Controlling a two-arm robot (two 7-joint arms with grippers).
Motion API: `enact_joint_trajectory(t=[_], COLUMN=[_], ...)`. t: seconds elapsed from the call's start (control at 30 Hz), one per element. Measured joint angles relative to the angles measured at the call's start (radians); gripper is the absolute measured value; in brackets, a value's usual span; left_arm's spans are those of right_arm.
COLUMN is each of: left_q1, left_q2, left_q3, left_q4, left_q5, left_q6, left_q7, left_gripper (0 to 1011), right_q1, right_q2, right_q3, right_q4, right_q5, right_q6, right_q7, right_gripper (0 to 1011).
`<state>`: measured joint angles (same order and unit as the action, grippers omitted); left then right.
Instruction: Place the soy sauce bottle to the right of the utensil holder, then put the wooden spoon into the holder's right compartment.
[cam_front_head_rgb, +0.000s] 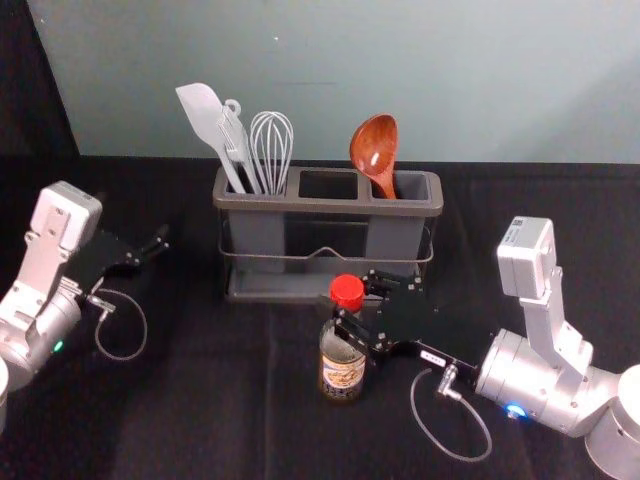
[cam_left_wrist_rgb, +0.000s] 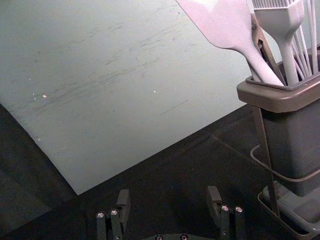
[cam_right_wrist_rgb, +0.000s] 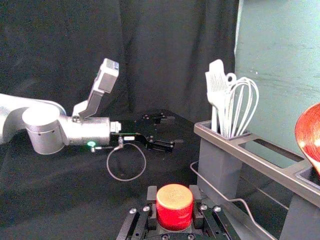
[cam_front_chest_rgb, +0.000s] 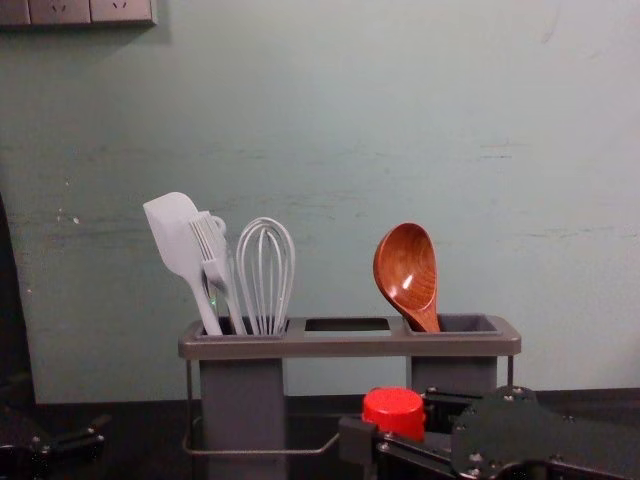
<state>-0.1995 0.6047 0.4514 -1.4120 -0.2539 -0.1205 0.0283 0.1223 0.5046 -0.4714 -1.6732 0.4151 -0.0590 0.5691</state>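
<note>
Right end effector (cam_right_wrist_rgb: 173, 200): clenched on soy sauce bottle (cam_front_head_rgb: 342, 368), 6 o'clock of utensil holder (cam_front_head_rgb: 327, 207).
Handling: likely weighty, rigid, slick; grip below cap (cam_front_head_rgb: 347, 291).
Left end effector (cam_left_wrist_rgb: 168, 195): released, 9 o'clock.

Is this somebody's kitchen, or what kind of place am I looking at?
Probably a robot test bench, not a home kitchen: two robot arms face a holder of cooking utensils on black cloth, with a plain, scuffed wall behind.
</note>
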Motion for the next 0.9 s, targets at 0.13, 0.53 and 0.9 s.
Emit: enact_joint_trajectory(t=[0.13, 0.53, 0.9], left_q1=[0.000, 0.000, 0.000], left_q2=[0.000, 0.000, 0.000], left_q3=[0.000, 0.000, 0.000], left_q4=[0.000, 0.000, 0.000], left_q5=[0.000, 0.000, 0.000], left_q6=[0.000, 0.000, 0.000], left_q7=[0.000, 0.000, 0.000], left_gripper=[1005, 1005, 1005], right_q1=[0.000, 0.000, 0.000], right_q2=[0.000, 0.000, 0.000], right_q3=[0.000, 0.000, 0.000], right_q4=[0.000, 0.000, 0.000], right_q5=[0.000, 0.000, 0.000], right_q6=[0.000, 0.000, 0.000], right_q7=[0.000, 0.001, 0.001], right_gripper=[382, 382, 382])
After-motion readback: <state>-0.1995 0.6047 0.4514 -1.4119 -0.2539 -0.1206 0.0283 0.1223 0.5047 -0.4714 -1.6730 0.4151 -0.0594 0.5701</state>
